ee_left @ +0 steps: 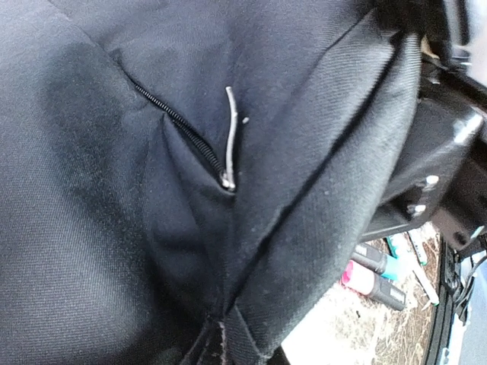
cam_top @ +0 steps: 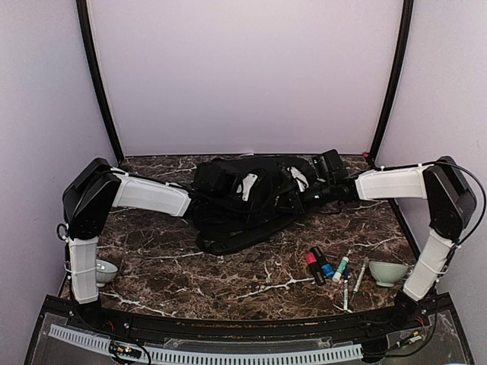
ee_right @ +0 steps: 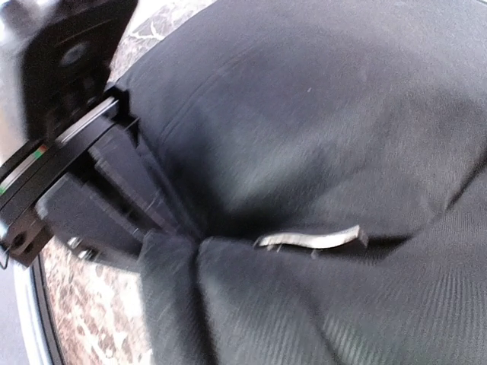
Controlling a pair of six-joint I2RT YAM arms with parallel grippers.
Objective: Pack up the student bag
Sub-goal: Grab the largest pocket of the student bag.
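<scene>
Two arms reach inward to the student bag point(cam_top: 251, 217), which lies crumpled at the far middle of the marbled surface point(cam_top: 190, 285). The left end effector point(ee_right: 171, 232) is closed, clamped on a gathered fold of the bag's black fabric. The right end effector point(cam_top: 303, 192) is pressed together at the bag's right side; whether any cloth is caught in it cannot be told. A metal zipper pull point(ee_left: 230, 137) lies on the fabric beside a line of zipper teeth. Near and right of the bag lie several markers point(cam_top: 319, 266) and pens point(cam_top: 351, 280), with a pale bowl point(cam_top: 388, 272) just right of them and a second bowl point(cam_top: 105, 271) at the near left.
</scene>
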